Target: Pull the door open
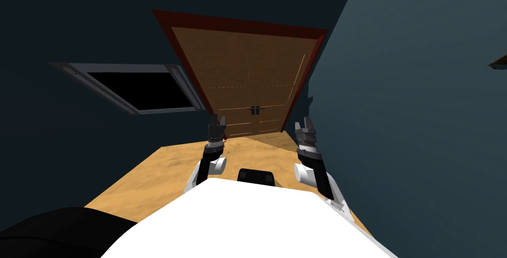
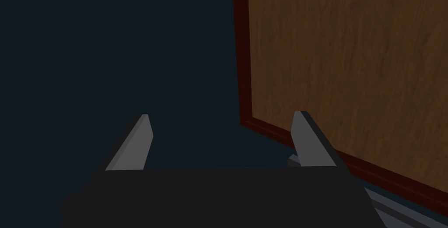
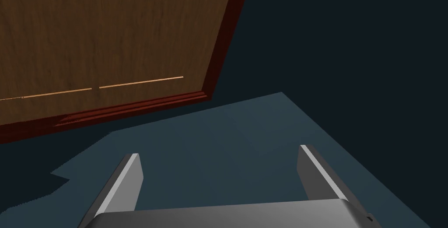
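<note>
Head view, brown double door, seemingly shut

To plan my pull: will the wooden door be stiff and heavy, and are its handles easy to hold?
The door looks like two tall, rigid wooden panels, so it probably swings as two leaves and feels heavy. Its dark handles are small and thin, so a grip might slip. A seam between them suggests two leaves that open separately.
</note>
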